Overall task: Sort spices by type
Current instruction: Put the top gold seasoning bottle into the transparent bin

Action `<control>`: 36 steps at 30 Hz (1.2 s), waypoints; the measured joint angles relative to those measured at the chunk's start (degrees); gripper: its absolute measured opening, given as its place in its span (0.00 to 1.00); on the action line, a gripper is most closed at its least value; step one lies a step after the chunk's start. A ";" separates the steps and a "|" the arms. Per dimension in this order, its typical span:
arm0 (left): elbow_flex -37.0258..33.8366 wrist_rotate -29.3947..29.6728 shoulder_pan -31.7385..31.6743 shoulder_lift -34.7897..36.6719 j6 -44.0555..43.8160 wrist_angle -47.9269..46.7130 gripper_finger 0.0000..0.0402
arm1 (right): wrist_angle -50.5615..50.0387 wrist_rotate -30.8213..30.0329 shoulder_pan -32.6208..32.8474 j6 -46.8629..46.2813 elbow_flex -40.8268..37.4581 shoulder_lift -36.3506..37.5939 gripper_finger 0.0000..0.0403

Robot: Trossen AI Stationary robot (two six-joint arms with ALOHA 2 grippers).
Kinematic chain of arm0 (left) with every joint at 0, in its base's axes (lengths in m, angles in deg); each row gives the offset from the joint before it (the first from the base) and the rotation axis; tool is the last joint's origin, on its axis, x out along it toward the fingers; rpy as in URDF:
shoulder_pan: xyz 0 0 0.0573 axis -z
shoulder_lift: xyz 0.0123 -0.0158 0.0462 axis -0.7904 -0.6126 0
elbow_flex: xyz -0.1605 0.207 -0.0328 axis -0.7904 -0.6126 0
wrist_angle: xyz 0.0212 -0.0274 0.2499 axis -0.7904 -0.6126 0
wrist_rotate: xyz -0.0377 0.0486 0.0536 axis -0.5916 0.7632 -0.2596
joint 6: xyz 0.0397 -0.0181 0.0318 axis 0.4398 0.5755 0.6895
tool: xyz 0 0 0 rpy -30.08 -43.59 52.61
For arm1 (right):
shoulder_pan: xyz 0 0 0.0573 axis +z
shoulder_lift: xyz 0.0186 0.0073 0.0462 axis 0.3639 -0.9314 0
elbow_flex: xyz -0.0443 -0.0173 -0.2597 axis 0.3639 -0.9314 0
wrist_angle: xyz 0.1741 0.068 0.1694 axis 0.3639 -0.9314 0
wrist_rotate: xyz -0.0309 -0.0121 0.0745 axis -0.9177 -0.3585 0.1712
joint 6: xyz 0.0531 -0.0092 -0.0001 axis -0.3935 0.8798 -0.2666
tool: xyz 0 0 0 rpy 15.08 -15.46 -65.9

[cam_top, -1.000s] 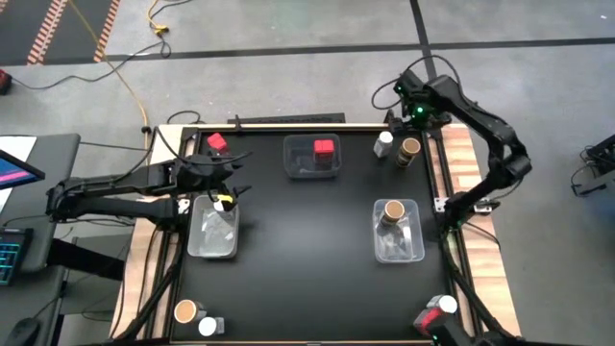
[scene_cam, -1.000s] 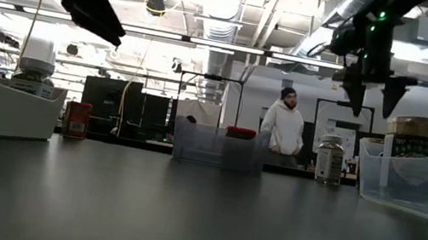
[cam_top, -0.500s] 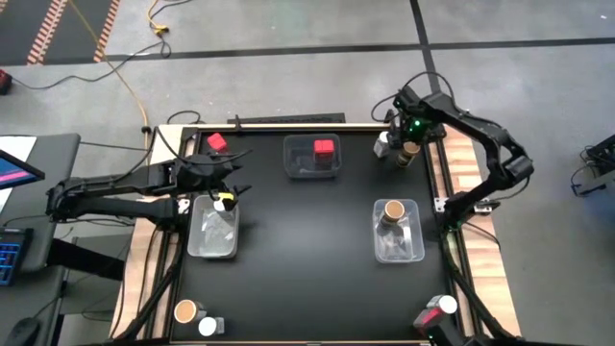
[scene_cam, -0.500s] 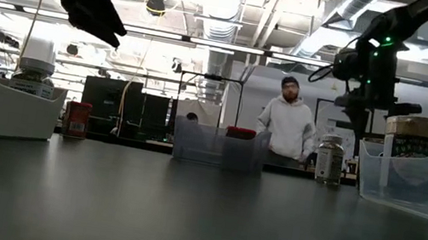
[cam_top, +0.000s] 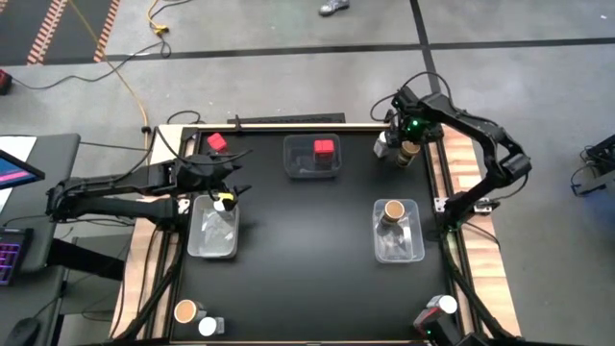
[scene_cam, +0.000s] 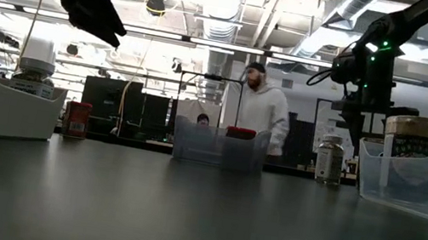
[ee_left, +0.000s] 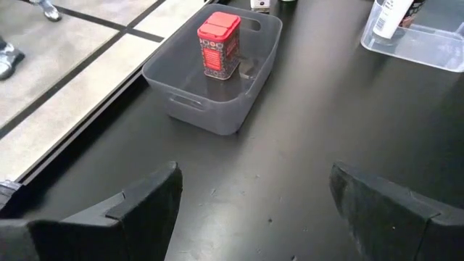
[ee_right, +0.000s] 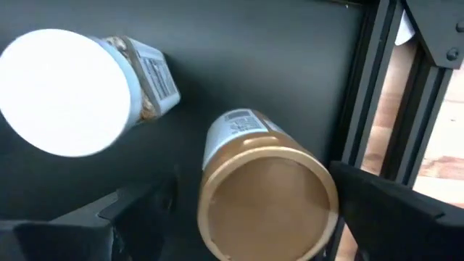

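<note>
My right gripper (cam_top: 405, 140) (ee_right: 254, 190) points down, open, over the table's far right corner. Its fingers stand on either side of a tan-lidded round jar (ee_right: 264, 192) (cam_top: 410, 150) without touching it. A white-capped jar (ee_right: 69, 90) (cam_top: 383, 142) stands just beside that jar. My left gripper (cam_top: 229, 183) (ee_left: 250, 196) hangs open above the left side, holding nothing. Ahead of it a red square-topped tin (ee_left: 217, 43) (cam_top: 324, 148) stands in the far middle clear bin (cam_top: 309, 169).
Another red tin (cam_top: 217, 142) stands far left. The left bin (cam_top: 211, 238) holds a white-capped jar (scene_cam: 33, 65); the right bin (cam_top: 399, 248) holds a tan-lidded jar (cam_top: 392, 210). More jars stand at the near corners (cam_top: 185, 310) (cam_top: 447, 305). A person (scene_cam: 258, 114) walks beyond the table.
My right gripper has come down, still open, over the tan-lidded jar in the far right corner. The person behind the table has walked toward the left.
</note>
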 joint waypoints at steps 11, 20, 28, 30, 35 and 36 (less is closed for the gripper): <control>0.00 0.00 -0.02 0.00 -0.07 0.00 0.83 | -0.14 0.11 -0.03 0.04 0.00 -0.04 0.95; 0.00 0.00 -0.01 0.00 -0.07 0.00 0.83 | -1.46 -0.21 0.30 -0.75 0.00 -3.63 0.95; 0.02 -0.02 -0.01 0.00 -0.50 -0.04 0.83 | -1.59 -0.32 0.41 -0.87 -0.07 -7.57 0.95; 0.02 -0.01 0.00 0.00 -0.50 -0.07 0.83 | -1.58 -0.35 0.41 -0.73 -0.07 -7.88 0.95; 0.02 -0.02 0.00 0.00 -0.52 -0.11 0.83 | -1.61 -0.37 0.41 -0.50 -0.11 -7.43 0.89; 0.02 -0.02 0.00 0.00 -0.52 -0.12 0.83 | -1.63 -0.35 0.39 -0.48 -0.11 -7.18 0.87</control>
